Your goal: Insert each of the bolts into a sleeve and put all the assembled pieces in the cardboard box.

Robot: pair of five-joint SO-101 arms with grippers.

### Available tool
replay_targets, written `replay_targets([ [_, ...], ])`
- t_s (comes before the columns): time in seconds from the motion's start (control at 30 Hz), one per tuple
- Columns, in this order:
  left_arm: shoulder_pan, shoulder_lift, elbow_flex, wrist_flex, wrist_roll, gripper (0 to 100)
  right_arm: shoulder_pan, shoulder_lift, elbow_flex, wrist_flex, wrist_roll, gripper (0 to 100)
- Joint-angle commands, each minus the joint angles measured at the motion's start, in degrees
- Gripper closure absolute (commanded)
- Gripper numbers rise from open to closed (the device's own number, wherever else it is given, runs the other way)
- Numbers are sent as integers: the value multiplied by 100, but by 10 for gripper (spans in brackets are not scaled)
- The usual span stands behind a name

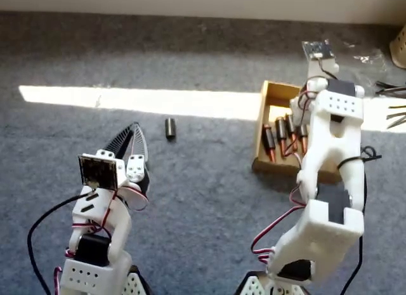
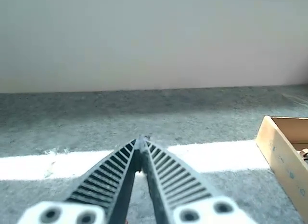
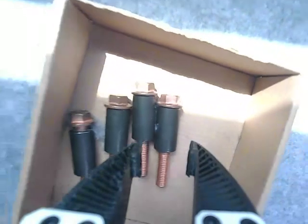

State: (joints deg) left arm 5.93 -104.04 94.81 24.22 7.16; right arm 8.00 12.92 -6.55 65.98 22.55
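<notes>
On the left, my left gripper [image 1: 131, 133] hangs above the grey carpet [image 1: 209, 200], its ribbed fingers [image 2: 115, 171] pressed together with nothing between them. It points toward the sunlit strip [image 1: 127, 99].

Just right of its tip and about level with it lies a lone black sleeve [image 1: 170, 128], on its side and apart from everything else. It looks like a bare sleeve with no bolt in it, though it is too small for me to be sure. I judge it light and stiff, with a smooth round barrel. It could roll on the pile or squirt out of a glancing pinch, so I would close across the middle of the barrel, square to its axis.

Further right sits the cardboard box [image 1: 261, 127], well apart from the sleeve. Four assembled pieces [image 3: 143, 120] lie side by side in it, copper bolt heads toward the far wall and threaded shanks poking out of the two right-hand sleeves. I expect the bolts sit loosely and could slide out if tipped, so any handling should grip the sleeve, not the thread.

My right gripper [image 3: 162, 149] hovers over the box with its jaws spread apart and holding nothing, low between the thin walls [image 3: 62, 89]. This arm covers the right part of the box from above, and it would block a drop by the left arm.

At the far right lie clear plastic wrapping [image 1: 365, 54] and some thin dark tools or cables [image 1: 392, 89], clear of the work.
</notes>
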Motion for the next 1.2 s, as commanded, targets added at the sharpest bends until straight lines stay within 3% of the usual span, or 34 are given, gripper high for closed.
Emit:
replay_targets([
  [0.0, -268, -57, -48, -114, -18, 984, -426, -892, -277, 295, 44, 867],
  [0.3, -1332, -57, -4, 53, -18, 983, -1780, -2193, -259, 1226, -176, 868],
  [0.47, -1569, -57, -57, 343, -18, 983, -2747, -2624, -259, 1534, -1090, 868],
  [0.73, -1877, -48, -224, 826, -9, 983, -4321, -2651, -251, 1622, -1196, 868],
  [0.87, -1991, -48, -347, 1204, -18, 983, -4418, -2149, -286, 1262, -1987, 868],
  [1.17, -2782, -57, -286, 1204, 0, 985, -4954, -136, -963, 1138, -2031, 868],
])
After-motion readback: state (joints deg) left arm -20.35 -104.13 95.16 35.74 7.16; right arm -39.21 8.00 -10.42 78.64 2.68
